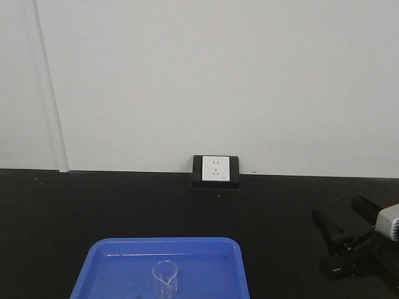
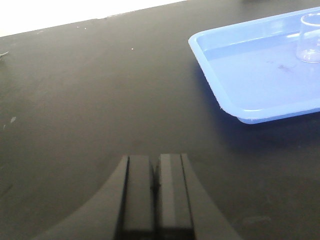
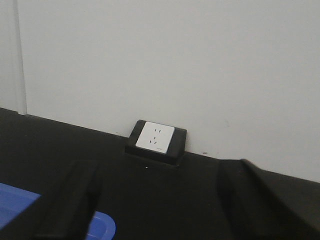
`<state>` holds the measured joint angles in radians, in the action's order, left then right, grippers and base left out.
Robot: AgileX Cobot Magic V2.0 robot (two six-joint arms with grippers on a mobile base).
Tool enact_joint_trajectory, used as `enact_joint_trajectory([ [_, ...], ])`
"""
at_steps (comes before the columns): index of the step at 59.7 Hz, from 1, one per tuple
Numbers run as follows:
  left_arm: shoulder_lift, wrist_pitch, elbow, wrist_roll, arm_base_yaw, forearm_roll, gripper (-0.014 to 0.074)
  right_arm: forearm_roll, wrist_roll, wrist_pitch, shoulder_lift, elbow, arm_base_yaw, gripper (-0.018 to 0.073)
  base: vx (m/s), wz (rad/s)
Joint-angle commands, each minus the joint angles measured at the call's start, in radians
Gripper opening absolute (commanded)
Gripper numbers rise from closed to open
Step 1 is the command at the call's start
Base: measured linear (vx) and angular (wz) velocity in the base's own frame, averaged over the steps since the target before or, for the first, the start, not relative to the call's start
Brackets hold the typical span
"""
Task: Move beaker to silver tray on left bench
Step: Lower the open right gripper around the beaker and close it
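Observation:
The small clear glass beaker [image 1: 165, 278] stands upright and empty in a blue plastic tray [image 1: 206, 265] at the front of the black bench top [image 1: 93, 205]. In the left wrist view the beaker [image 2: 310, 37] is at the far right, inside the blue tray [image 2: 250, 75]. My left gripper [image 2: 155, 159] is shut and empty, low over the bare bench, left of the blue tray. My right gripper [image 1: 343, 217] is open and empty, to the right of the tray; its dark fingers frame the right wrist view [image 3: 160, 200]. The silver tray is out of view.
A white wall socket in a black housing [image 1: 216, 169] sits where the bench meets the white wall, and also shows in the right wrist view [image 3: 155, 137]. A corner of the blue tray [image 3: 102, 225] shows beside the right gripper's left finger.

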<state>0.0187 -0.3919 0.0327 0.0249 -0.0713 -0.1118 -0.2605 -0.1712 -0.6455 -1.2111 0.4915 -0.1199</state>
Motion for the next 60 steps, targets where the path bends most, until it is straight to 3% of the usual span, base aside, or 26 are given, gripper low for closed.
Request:
enact_joint_trajectory([
  [1, 0.007, 0.082, 0.020, -0.002, -0.005, -0.002, 0.0001, 0.021, -0.010, -0.087, 0.011, 0.034, 0.002, 0.0728, 0.00, 0.00],
  [10, 0.007, 0.082, 0.020, -0.002, -0.005, -0.002, 0.0001, -0.002, -0.163, -0.104, -0.005, 0.034, -0.030, 0.0720, 0.00, 0.00],
  [21, 0.007, 0.082, 0.020, -0.002, -0.005, -0.002, 0.0001, -0.188, -0.189, -0.105, -0.171, 0.045, -0.149, 0.0684, 0.00, 0.00],
  [40, 0.007, 0.082, 0.020, -0.002, -0.005, -0.002, 0.0001, -0.167, -0.189, -0.106, -0.598, 0.260, -0.398, 0.0659, 0.00, 0.00],
  [50, 0.007, 0.082, 0.020, -0.002, -0.005, -0.002, 0.0001, -0.089, -0.190, -0.106, -0.738, 0.399, -0.437, 0.0651, 0.00, 0.00],
  [60, 0.007, 0.082, 0.020, -0.002, -0.005, -0.002, 0.0001, -0.095, -0.197, -0.105, -0.814, 0.501, -0.437, 0.0632, 0.00, 0.00],
])
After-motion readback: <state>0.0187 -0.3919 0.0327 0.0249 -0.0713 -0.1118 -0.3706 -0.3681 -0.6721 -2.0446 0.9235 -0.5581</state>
